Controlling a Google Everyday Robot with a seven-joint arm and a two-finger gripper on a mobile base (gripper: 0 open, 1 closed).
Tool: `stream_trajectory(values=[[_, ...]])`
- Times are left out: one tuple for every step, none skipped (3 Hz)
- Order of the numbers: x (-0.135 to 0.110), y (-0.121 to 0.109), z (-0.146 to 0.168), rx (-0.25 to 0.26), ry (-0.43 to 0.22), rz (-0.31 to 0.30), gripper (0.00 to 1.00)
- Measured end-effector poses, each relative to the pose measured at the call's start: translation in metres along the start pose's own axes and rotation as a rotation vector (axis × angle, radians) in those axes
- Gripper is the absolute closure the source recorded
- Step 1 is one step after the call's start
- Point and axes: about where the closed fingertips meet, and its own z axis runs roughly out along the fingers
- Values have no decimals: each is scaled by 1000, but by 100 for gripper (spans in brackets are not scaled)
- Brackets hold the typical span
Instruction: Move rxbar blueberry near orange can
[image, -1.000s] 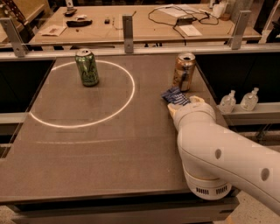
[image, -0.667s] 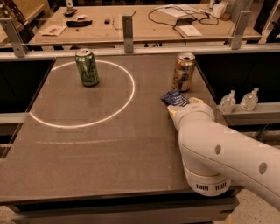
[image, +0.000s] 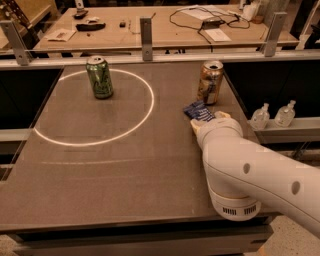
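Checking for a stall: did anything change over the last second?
Yes, the gripper has begun to open. The arm edged slightly left at its big joint. The gripper remains at the bar, which lies just in front of the orange can. The bar, the orange can and the green can have not moved.
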Motion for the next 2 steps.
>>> stream_trajectory(values=[[0, 0, 0, 0, 0, 0, 36], [2, -4, -1, -8, -11, 14, 12]])
